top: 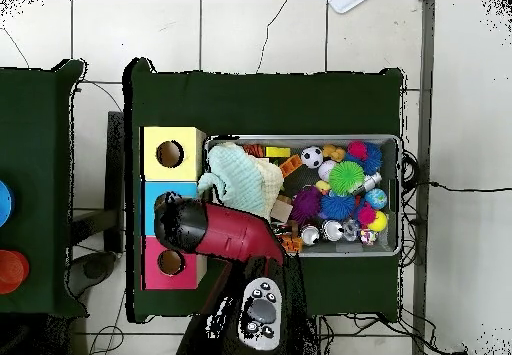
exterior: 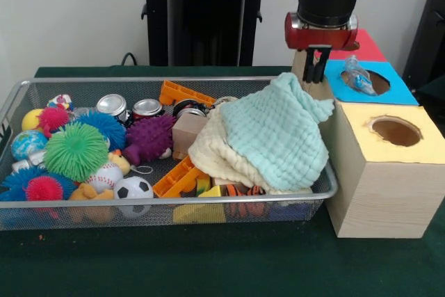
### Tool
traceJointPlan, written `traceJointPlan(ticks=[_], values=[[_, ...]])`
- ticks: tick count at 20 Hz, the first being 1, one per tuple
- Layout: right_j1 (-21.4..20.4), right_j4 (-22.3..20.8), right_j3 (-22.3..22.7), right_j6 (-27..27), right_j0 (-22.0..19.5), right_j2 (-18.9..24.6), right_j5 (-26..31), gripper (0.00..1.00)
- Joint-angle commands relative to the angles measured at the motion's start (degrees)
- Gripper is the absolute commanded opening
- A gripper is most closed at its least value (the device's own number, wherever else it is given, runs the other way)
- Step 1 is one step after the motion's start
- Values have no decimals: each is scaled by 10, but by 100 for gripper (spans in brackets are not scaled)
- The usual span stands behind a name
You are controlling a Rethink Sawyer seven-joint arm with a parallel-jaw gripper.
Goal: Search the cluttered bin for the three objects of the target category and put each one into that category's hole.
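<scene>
The wire mesh bin (exterior: 174, 202) lies on the green table, full of toys; it also shows in the overhead view (top: 395, 141). Two silver cans (exterior: 111, 105) (exterior: 147, 107) stand side by side at its far side, the second with a reddish side. A third can (exterior: 189, 110) is partly hidden behind a tan block (exterior: 189, 133). My gripper (exterior: 316, 67) hangs outside the bin's right end, over the left edge of the box's blue section (exterior: 341, 74). Its fingers are close together with nothing between them. In the overhead view the arm (top: 225, 233) hides it.
A mint cloth (exterior: 274, 133) over a cream cloth (exterior: 208, 154) covers the bin's right part. Spiky balls, a soccer ball (exterior: 133, 188) and orange pieces fill the rest. The wooden box (exterior: 375, 186) has yellow (exterior: 396, 131), blue and red holes; a clear plastic item (exterior: 357, 76) lies at the blue hole.
</scene>
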Motion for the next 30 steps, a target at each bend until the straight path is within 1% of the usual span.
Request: traceJointPlan(ticks=[1, 7, 10, 12, 16, 19, 22, 25, 27, 30], values=[[-31, -16, -62, 145, 36, -10, 163, 0], [-28, -16, -73, 133, 41, -23, 165, 0], [-27, -10, -74, 133, 40, -22, 162, 0], [-21, 5, -66, 135, 37, -9, 144, 0], [9, 40, -50, 138, 25, 26, 79, 0], [25, 40, -41, 128, 23, 33, 39, 0], [43, 41, -35, 118, 14, 44, 0, 0], [55, 55, -26, 115, 0, 64, -17, 0], [58, 71, -15, 122, -8, 81, -25, 0], [69, 75, -22, 127, -10, 87, -27, 0]])
